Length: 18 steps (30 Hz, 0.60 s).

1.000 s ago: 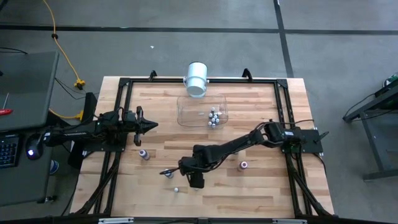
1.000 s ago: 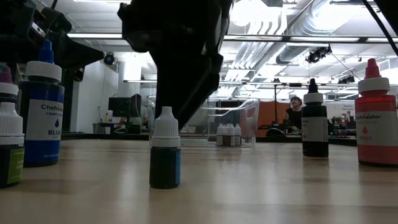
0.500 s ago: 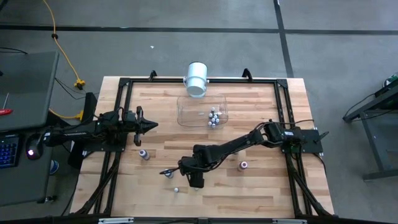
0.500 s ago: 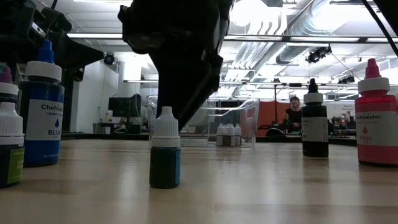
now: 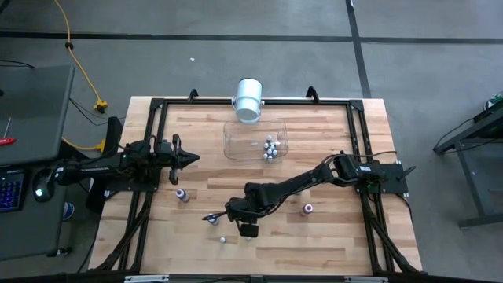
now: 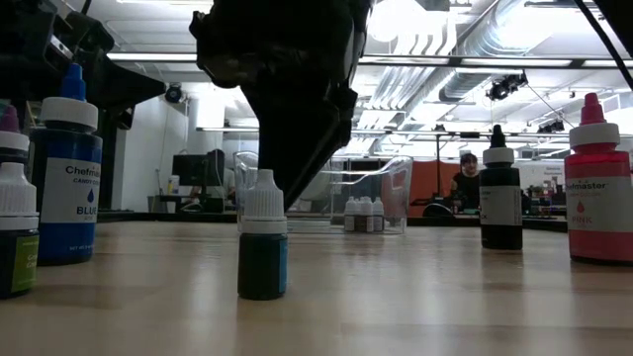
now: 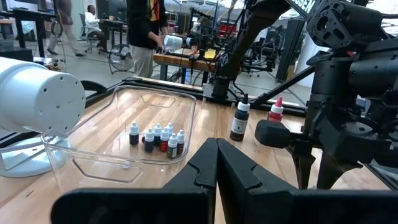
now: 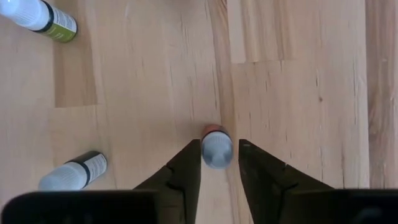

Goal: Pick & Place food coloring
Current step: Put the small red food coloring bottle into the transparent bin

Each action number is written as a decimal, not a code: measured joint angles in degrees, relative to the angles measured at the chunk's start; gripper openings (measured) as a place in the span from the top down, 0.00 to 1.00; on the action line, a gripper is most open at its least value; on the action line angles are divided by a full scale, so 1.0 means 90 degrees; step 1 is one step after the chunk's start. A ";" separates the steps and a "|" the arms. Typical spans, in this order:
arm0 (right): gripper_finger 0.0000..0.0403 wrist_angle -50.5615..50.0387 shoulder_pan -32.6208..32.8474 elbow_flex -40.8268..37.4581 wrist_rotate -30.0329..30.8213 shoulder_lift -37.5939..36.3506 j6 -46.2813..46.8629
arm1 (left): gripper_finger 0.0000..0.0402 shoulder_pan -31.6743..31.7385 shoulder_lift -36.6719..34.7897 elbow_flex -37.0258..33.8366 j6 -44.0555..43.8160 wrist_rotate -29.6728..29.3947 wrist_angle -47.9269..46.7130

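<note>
A small food coloring bottle point(image 8: 217, 151) with a white cap and reddish body stands upright on the wooden table. My right gripper point(image 8: 219, 143) points steeply down over it, open, one finger close on each side of the cap. In the high view this gripper point(image 5: 245, 228) is near the table's middle front and covers the bottle. Other food coloring bottles stand loose nearby point(image 5: 213, 220), point(image 5: 223, 240), point(image 5: 182, 194), point(image 5: 308, 208). My left gripper point(image 5: 189, 157) waits level at the table's left, shut point(image 7: 216, 168).
A clear plastic tub point(image 5: 236, 145) with several tiny bottles point(image 5: 269, 148) sits at the far middle, with a white cylinder point(image 5: 248, 99) behind it. Two bottles point(image 8: 71, 174), point(image 8: 43, 18) stand close beside my right gripper. In the low view a teal bottle point(image 6: 263, 237) stands in front.
In the low view, the edge of my right gripper's dark finger behind the front bottle has drawn inward, while the hand itself has stayed in place. No bottle has moved.
</note>
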 joint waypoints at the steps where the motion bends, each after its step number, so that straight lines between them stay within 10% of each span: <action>1: 0.77 0.0000 0.0000 0.0000 -0.0017 0.0000 0.0002 | 1.00 -0.0002 0.0002 0.0000 0.0000 0.0000 -0.0001; 18: 0.90 -0.0519 -0.0085 0.0554 -0.0155 -0.0040 0.0060 | 1.00 0.0000 0.0000 0.0000 0.0002 -0.0002 0.0001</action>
